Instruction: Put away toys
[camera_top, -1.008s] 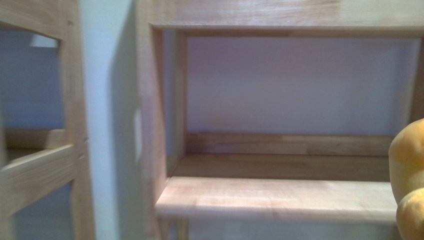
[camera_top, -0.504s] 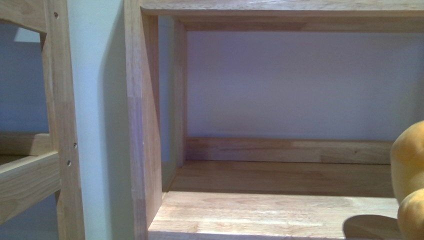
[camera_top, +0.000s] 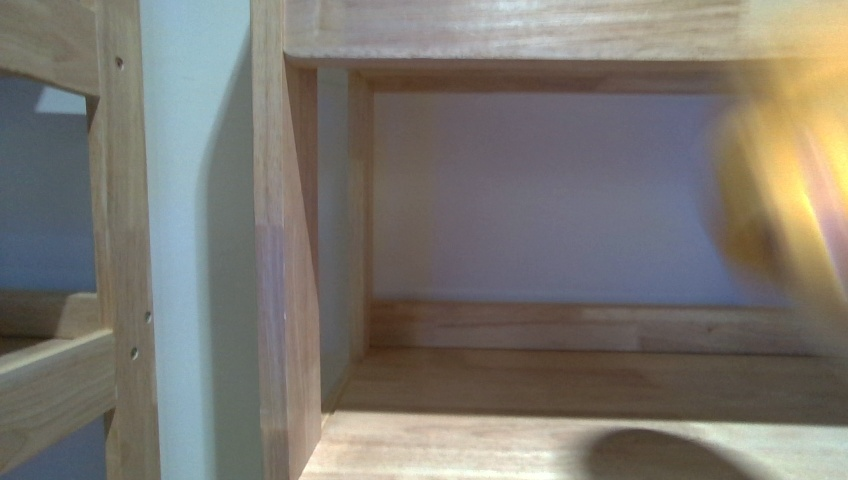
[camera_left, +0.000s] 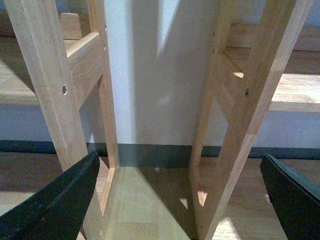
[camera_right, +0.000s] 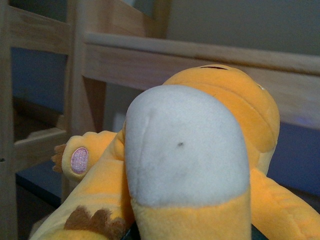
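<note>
The left gripper stands wide open and empty, low by the legs of the wooden shelf. The right gripper's jaws are hidden beneath the plush animal, but the gripper is holding it. The plush shows as an orange blur above the shelf's right end, clear of the board; the right arm should probably carry it further in, below the upper rail, and rest it fully on the board before letting go.
</note>
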